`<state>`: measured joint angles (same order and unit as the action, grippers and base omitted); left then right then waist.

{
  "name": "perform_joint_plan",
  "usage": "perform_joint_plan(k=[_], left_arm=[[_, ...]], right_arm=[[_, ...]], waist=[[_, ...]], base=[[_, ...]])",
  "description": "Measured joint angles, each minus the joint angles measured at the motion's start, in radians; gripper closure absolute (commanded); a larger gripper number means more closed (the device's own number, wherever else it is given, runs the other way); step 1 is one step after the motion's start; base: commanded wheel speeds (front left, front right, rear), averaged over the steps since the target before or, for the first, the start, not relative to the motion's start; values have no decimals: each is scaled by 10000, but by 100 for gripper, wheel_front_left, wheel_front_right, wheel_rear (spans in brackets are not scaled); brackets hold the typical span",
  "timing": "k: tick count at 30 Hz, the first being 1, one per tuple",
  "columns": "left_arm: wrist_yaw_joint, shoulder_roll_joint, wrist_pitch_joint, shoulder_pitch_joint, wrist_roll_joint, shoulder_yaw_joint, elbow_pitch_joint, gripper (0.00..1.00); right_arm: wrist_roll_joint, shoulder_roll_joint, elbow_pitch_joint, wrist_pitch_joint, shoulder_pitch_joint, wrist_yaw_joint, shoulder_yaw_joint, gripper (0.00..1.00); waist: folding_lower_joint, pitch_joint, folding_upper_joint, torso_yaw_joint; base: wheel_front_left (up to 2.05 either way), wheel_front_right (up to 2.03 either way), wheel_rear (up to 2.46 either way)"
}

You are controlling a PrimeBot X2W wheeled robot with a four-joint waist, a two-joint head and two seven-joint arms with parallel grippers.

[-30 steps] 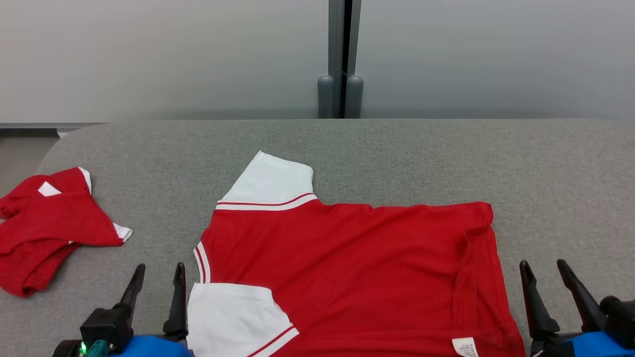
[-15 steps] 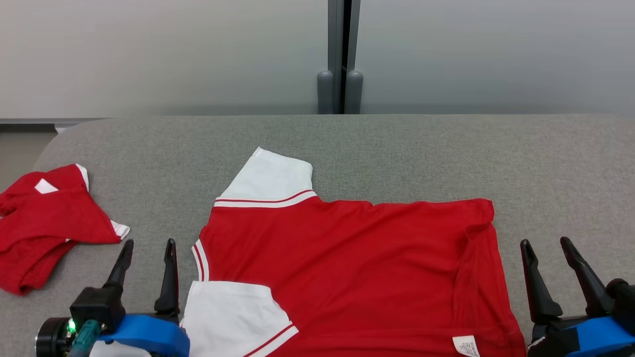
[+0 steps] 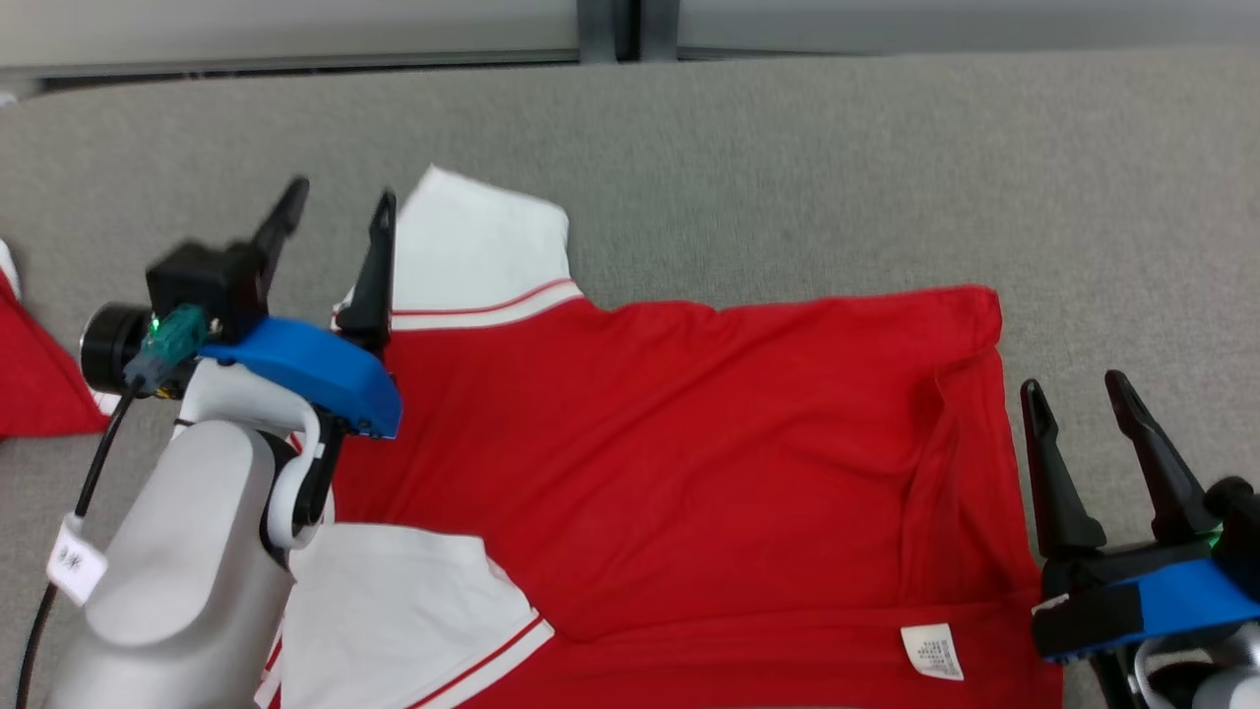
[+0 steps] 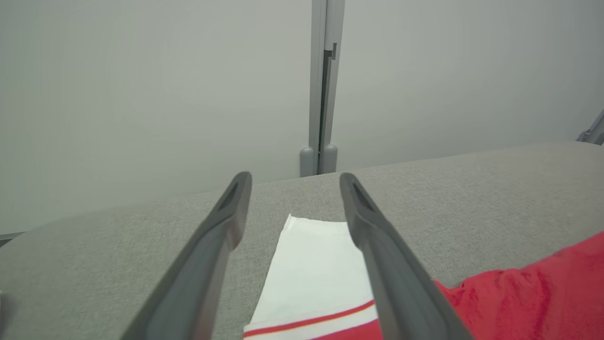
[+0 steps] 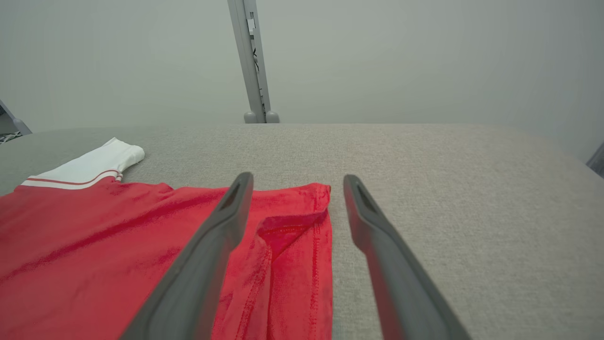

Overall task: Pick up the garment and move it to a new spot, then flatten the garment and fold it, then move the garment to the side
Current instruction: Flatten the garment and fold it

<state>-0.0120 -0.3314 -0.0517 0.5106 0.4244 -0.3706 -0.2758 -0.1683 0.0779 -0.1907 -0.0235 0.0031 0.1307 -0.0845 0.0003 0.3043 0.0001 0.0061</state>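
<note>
The garment (image 3: 689, 443), a red shirt with white sleeves, lies spread on the grey table (image 3: 837, 167). It takes up the middle and lower part of the head view and runs off the bottom edge. One white sleeve (image 3: 482, 246) points to the upper left. The other sleeve (image 3: 394, 611) lies at the lower left, partly hidden by the left arm (image 3: 177, 551). The shirt's right edge is turned over in a narrow fold (image 3: 950, 473), and a white label (image 3: 932, 652) shows at the lower right. The left gripper (image 3: 341, 192) is left of centre, over the upper sleeve's left edge, its fingers spread wide with nothing between them; whether it touches the cloth cannot be told. The right gripper (image 3: 1073, 382) is at the lower right, just beside the shirt's right edge, its fingers also wide apart and empty. In the right wrist view the folded corner shows between them. A second red cloth (image 3: 39, 384) lies at the far left edge.
</note>
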Motion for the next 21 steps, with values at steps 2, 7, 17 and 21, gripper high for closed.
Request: perform_joint_plan(k=[2, 7, 17, 21], left_arm=[[257, 153, 128, 764, 46, -98, -696, 0], [792, 493, 518, 2505, 148, -347, -2677, 0], [1277, 552, 1037, 4691, 477, -562, -6460, 0], [1363, 577, 1058, 5043, 782, -671, -7258, 100]], right_arm=[[15, -27, 0, 79, -250, 0, 59, 0], [33, -81, 98, 205, -761, 0, 182, 0], [-17, -146, 662, 495, -1477, 0, 560, 0], [-138, -138, 947, 533, -1699, 0, 545, 0]], waist=[[1, 399, 1, -89], [0, 1286, 1, -316], [-1, 2160, 2, -938], [-2, 2208, 1, -1086]], base=[[0, 0, 0], [0, 0, 0], [0, 0, 0], [0, 0, 0]])
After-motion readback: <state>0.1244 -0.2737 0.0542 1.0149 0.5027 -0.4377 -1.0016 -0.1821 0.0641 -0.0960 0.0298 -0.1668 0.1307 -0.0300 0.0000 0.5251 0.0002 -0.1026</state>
